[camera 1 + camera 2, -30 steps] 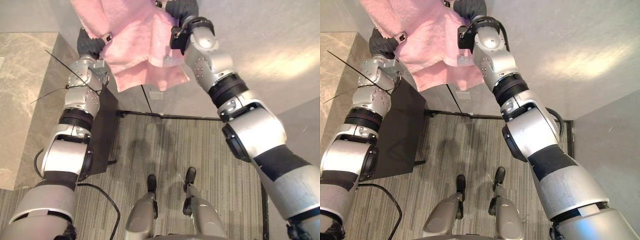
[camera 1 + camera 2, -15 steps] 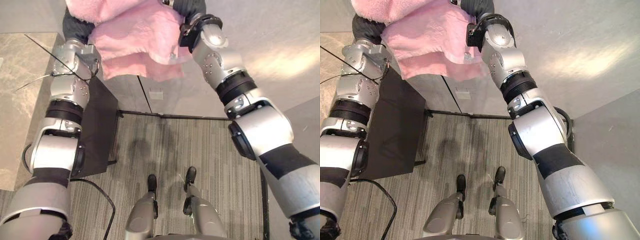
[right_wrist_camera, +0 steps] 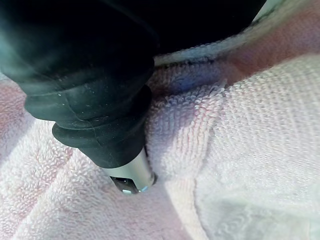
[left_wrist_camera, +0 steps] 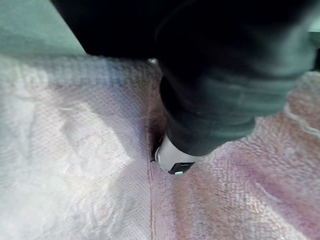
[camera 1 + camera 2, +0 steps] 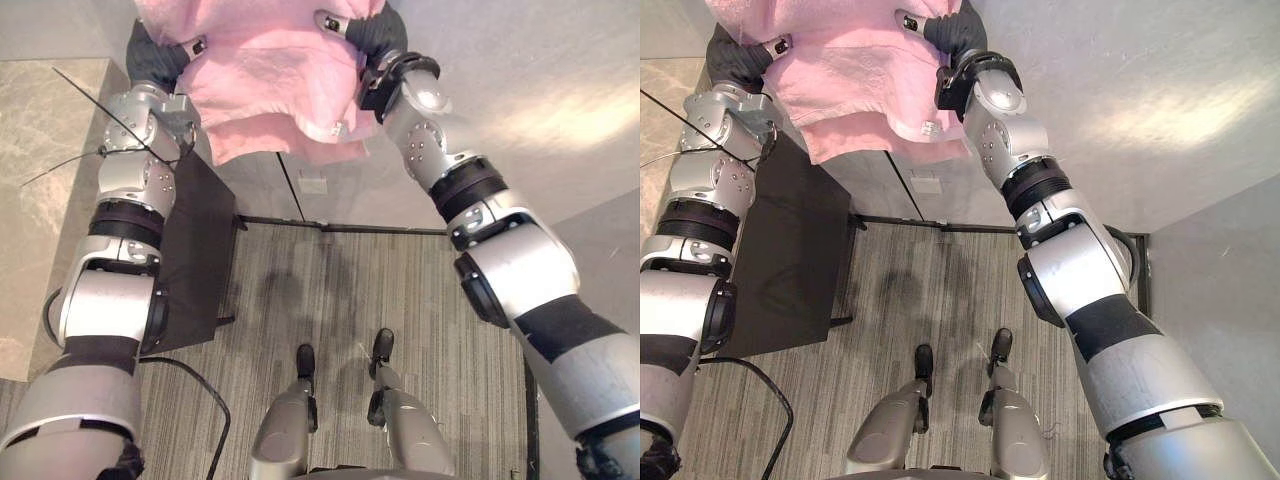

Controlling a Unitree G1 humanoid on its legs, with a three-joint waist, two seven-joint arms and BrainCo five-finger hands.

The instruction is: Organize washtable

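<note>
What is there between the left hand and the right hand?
The pink towel fills that stretch, running from the left hand to the right hand, as both eye views show.

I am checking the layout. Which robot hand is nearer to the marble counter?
Left. The left robot hand is at the pink towel's edge on the side toward the marble counter. The right robot hand is at the towel's opposite edge, farther from it.

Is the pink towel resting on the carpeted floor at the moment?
No, the pink towel is held up between the left hand and the right hand, clear above the carpet.
</note>
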